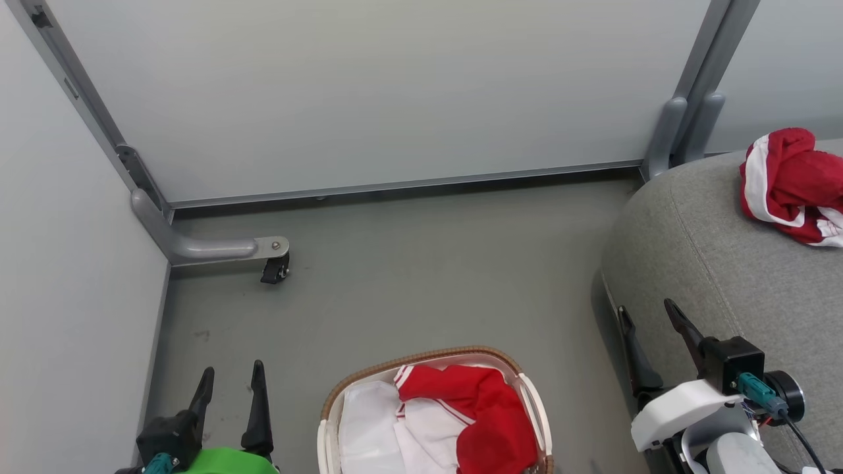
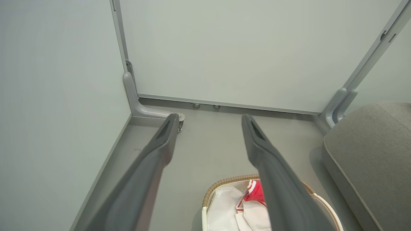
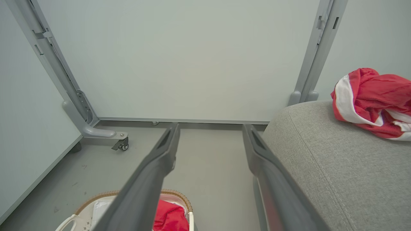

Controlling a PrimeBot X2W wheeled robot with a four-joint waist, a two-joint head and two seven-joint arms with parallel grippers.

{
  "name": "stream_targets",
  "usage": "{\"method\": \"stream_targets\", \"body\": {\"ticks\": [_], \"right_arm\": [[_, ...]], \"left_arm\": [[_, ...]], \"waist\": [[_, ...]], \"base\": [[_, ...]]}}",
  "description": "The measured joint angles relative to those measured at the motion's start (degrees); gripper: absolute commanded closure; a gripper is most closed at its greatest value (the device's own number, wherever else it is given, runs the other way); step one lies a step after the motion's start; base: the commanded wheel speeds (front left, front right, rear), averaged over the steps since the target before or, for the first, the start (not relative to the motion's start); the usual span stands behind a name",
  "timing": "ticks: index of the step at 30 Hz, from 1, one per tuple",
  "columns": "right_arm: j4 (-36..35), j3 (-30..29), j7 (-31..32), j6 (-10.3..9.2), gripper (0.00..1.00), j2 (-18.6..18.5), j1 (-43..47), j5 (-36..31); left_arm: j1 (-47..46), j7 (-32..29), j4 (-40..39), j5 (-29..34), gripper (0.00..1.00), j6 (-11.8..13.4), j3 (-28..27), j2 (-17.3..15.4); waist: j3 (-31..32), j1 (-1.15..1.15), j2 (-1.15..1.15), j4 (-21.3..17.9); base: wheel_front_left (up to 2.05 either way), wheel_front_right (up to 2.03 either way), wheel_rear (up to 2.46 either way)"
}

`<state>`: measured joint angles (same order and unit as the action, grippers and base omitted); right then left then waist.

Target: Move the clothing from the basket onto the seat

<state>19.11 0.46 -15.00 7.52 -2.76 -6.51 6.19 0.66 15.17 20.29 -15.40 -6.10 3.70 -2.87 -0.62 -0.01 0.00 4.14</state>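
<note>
Left claw [image 1: 232, 368]: wide open, nothing in it. It hangs over the floor [image 1: 428, 276], just left of the basket [image 1: 421, 359], with its fingers pointing at the wall [image 1: 395, 99].
Right claw [image 1: 645, 307]: wide open too, and empty. It sits by the edge of the seat [image 1: 711, 263], to the right of the basket.
Red clothes in the basket [image 1: 487, 408]: a soft red heap with white stripes, on the right side of the basket. It lies partly on top of a white sheet [image 1: 365, 421], which is not for moving.
Red clothes on the seat [image 1: 787, 174]: one bunched-up red and white piece, far back on the grey cushion. That one looks done, I think.
Basket: on the floor between the two claws and close to the seat, so the trip from one to the other is short.
Why the claws are open: I think they are ready to grab. Cloth is floppy, so a wide claw can pinch a big fold.
Job so far: part done, I think. One piece is over, and some red is left.
Next: likely one claw goes down into the basket for the red heap. It should miss the white sheet.
</note>
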Motion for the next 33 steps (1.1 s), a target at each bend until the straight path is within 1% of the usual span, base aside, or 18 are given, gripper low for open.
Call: {"method": "stream_targets", "body": {"ticks": [9, 12, 16, 22, 26, 33], "right_arm": [[-0.5, -0.6, 0.0, 0.00, 0.00, 0.0, 0.0, 0.0], [-1.1, -1.0, 0.0, 0.00, 0.00, 0.0, -0.6, -0.1], [-2.3, -1.9, 0.0, 0.00, 0.00, 0.0, -3.3, -1.0], [-4.8, -3.1, 0.0, 0.00, 0.00, 0.0, -8.6, -1.9], [-6.3, -4.1, 0.0, 0.00, 0.00, 0.0, -12.2, -2.5], [-9.1, -5.5, 0.0, 0.00, 0.00, -0.1, -17.2, -2.9]], "left_arm": [[-0.1, 0.0, -0.1, 1.0, 0.00, -0.2, 0.5, 0.0], [-1.2, 0.0, 0.0, 1.9, 0.00, -0.4, 1.6, 0.0], [-5.5, 0.0, 0.8, 3.2, 0.00, -0.7, 4.6, 0.0], [-14.4, 0.0, 6.6, 5.5, 0.00, -1.0, 12.4, 0.0], [-20.9, 0.0, 12.0, 7.0, 0.00, -1.2, 20.1, 0.1], [-29.9, 0.0, 21.8, 4.3, 0.00, -1.3, 34.6, 0.2]], "waist": [[-0.7, 0.00, 0.00, -0.2], [-1.7, 0.00, 0.00, -0.5], [-4.2, 0.00, 0.00, -1.2], [-9.5, 0.00, 0.00, -2.5], [-13.9, 0.00, 0.00, -3.7], [-22.4, 0.01, 0.00, -6.1]], "base": [[0.00, 0.00, 0.00], [0.00, 0.00, 0.00], [0.00, 0.00, 0.00], [0.00, 0.00, 0.00], [0.00, 0.00, 0.00], [0.00, 0.00, 0.00]]}}
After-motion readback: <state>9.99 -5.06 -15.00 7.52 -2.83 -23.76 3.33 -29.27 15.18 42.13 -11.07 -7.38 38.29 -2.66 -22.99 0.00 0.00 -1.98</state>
